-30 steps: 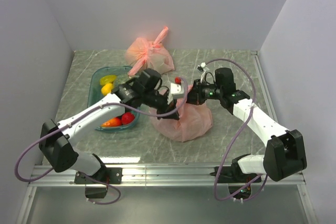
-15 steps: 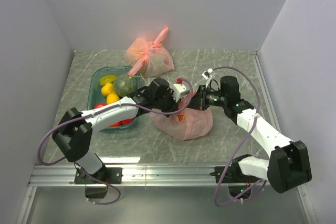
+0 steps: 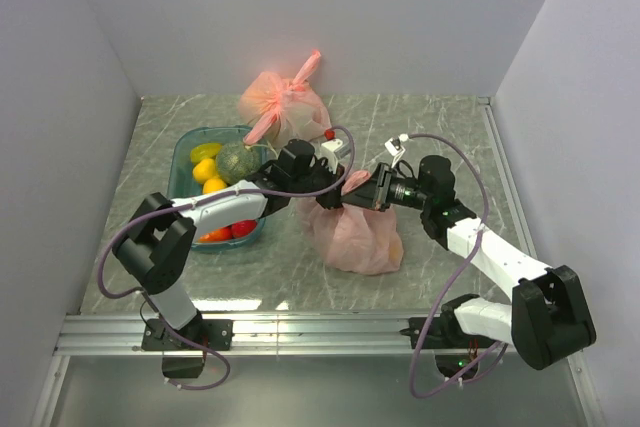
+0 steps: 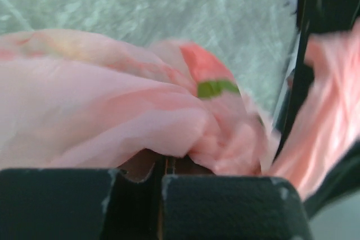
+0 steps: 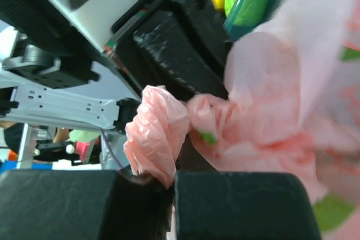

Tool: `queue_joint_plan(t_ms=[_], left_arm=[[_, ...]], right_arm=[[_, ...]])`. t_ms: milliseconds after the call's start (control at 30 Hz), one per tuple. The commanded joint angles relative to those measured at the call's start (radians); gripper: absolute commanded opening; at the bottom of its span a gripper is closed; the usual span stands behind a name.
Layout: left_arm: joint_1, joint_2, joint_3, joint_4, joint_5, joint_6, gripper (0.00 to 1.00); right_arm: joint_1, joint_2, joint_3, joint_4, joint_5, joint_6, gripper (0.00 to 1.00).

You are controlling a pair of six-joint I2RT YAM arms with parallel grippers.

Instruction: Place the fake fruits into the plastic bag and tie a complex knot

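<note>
Since the earlier frame both arms have drawn together, and the plastic bag [image 3: 365, 237] now stands bunched taller on the bench [image 3: 450, 137]. The right gripper [image 5: 171, 186] is closed on a twisted strand of the bag's neck, and the left gripper [image 4: 163, 178] is clamped on the adjoining fold. Farther left, a teal tray [image 3: 180, 162] holds loose fake fruits [image 3: 215, 187]. A brighter tied bag [image 3: 285, 102] lies at the rear.

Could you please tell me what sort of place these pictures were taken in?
Probably a lab robot test cell, not a home: plain white walls box in a marble-patterned table, a left arm and right arm are bolted to an aluminium rail, and a teal bin holds glossy fake fruits.
</note>
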Motion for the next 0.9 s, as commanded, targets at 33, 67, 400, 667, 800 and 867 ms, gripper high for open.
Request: queue_joint_plan(t_ms=[33, 67, 400, 667, 800, 867], left_arm=[[0.006, 0.044, -0.027, 0.235, 0.06, -0.186, 0.04], [0.008, 0.047, -0.032, 0.262, 0.089, -0.208, 0.04], [0.019, 0.015, -0.083, 0.281, 0.179, -0.15, 0.01], [0.02, 0.012, -0.087, 0.295, 0.21, -0.128, 0.0], [0.019, 0.023, -0.087, 0.321, 0.236, -0.139, 0.0], [0.02, 0.029, -0.084, 0.33, 0.247, -0.137, 0.0]], right_arm=[[0.06, -0.059, 0.007, 0.077, -0.038, 0.035, 0.0], [0.062, -0.063, 0.024, -0.002, -0.041, -0.033, 0.0], [-0.051, -0.237, 0.261, -0.848, -0.036, -0.787, 0.88], [-0.306, -0.209, 0.268, -0.773, -0.118, -0.692, 0.55], [-0.303, -0.085, 0.229, -0.676, -0.047, -0.635, 0.47], [-0.302, -0.009, 0.222, -0.656, -0.077, -0.625, 0.55]])
